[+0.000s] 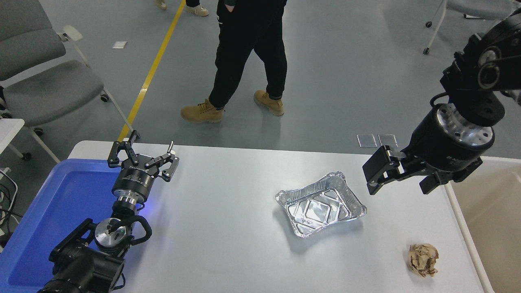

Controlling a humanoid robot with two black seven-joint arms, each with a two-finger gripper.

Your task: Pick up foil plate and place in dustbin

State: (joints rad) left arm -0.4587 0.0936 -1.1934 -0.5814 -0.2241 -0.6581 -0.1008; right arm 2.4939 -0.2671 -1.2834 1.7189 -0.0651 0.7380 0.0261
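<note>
The foil plate (320,204) is a shiny silver rectangular tray with a crinkled rim. It lies upright on the white table (220,228), right of centre. My right gripper (399,188) hangs open and empty above the table, just right of and above the plate's far right corner, not touching it. The beige dustbin (491,211) stands at the table's right edge, below the right arm, and is cut off by the picture's edge. My left gripper (143,154) is open and empty, parked at the lower left over the blue tray's edge.
A shallow blue tray (61,203) lies at the table's left end. A crumpled brown paper ball (423,259) sits near the front right. A person's legs (248,57) stand beyond the far edge. Grey chairs (40,81) are at the far left.
</note>
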